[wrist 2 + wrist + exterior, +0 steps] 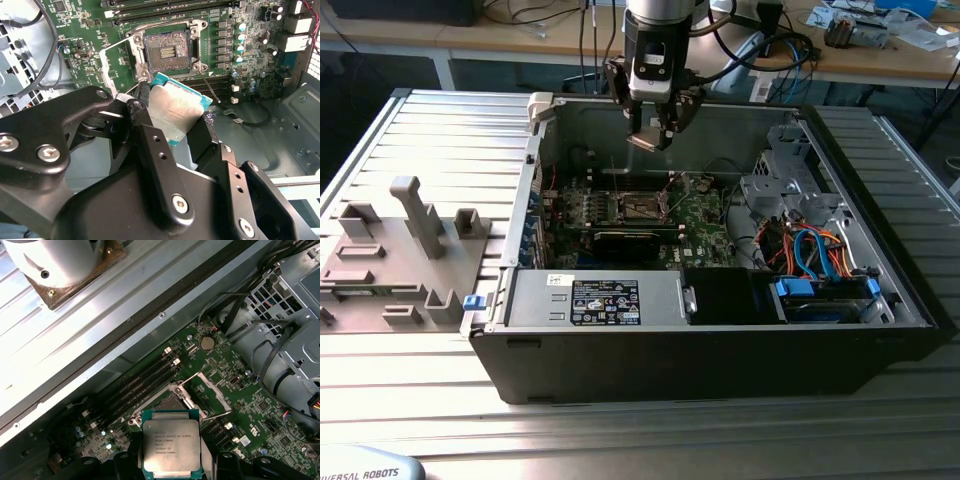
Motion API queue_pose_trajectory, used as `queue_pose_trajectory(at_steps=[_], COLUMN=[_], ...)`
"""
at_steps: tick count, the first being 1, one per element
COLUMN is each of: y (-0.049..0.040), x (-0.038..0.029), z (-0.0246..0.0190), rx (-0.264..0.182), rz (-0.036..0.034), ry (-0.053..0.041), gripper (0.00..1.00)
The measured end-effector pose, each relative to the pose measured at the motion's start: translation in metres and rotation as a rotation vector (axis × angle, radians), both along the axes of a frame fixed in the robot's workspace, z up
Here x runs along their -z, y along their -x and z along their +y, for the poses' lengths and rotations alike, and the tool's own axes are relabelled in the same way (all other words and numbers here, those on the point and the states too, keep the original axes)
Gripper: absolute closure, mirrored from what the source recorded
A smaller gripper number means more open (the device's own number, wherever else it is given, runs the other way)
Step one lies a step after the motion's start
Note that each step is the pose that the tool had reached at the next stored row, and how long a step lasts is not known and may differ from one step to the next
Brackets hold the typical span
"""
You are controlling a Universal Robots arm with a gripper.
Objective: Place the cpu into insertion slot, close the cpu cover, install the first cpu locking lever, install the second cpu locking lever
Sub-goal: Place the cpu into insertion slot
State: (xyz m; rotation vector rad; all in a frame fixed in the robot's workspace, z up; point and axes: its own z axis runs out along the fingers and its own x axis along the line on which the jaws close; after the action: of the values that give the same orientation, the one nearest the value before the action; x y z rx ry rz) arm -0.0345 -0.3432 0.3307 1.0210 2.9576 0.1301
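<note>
At the exterior view's left, a grey fixture block (pixel 410 235) with upright holders lies on the ribbed metal table (pixel 620 430). Just beside it stands an open computer case (pixel 720 340), with a labelled power supply (pixel 600 300) along its near wall and the green motherboard (pixel 705 225) behind that.

The end effector (pixel 650 135) hangs above the middle of the case, well clear of the board. It is clenched on the cpu (pixel 645 142), one black finger (pixel 145 115) pressing each of two opposite edges. In both wrist views the cpu (pixel 175 112) (pixel 171 447) shows as a silvery plate on a teal-edged base, held roughly flat with its printed face turned away from the board.

The insertion slot (pixel 642 207) sits below on the motherboard, apart from the chip. In the second wrist view the insertion slot (pixel 166 51) is bare, its dark contact field exposed inside the metal rim. The cpu cover (pixel 106 62) is swung open to one side, and a thin locking lever (pixel 209 86) juts free from the socket's corner.

Toward the exterior view's right come a metal drive cage (pixel 790 185) and a bundle of blue and orange cables (pixel 815 250).
</note>
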Motion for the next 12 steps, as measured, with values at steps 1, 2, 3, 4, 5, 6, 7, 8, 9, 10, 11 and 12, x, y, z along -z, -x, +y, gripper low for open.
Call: queue_pose_trajectory(at_steps=[1,2,3,4,5,6,7,8,9,10,11,12], y=[0.0,0.0,0.0,0.0,0.0,0.0,0.0,0.0,0.0,0.0,0.0,0.0], x=[0.0,0.0,0.0,0.0,0.0,0.0001,0.0001,0.0002,0.0002,0.0002,0.0002,0.0002], z=[0.0,0.0,0.0,0.0,0.0,-0.0001,0.0,0.0,0.0,0.0,0.0,0.0], rx=[0.0,0.0,0.0,0.001,0.001,0.001,0.002,0.003,0.004,0.005,0.006,0.008], rz=[0.0,0.0,0.0,0.0,0.0001,0.0001,0.0,0.0,0.0,0.0,0.0,0.0], ry=[0.0,0.0,0.0,0.0001,0.0002,0.0002,0.0001,0.0,0.0001,0.0001,0.0,0.0], gripper=[0.46,0.46,0.46,0.46,0.46,0.46,0.46,0.46,0.46,0.46,0.46,0.46])
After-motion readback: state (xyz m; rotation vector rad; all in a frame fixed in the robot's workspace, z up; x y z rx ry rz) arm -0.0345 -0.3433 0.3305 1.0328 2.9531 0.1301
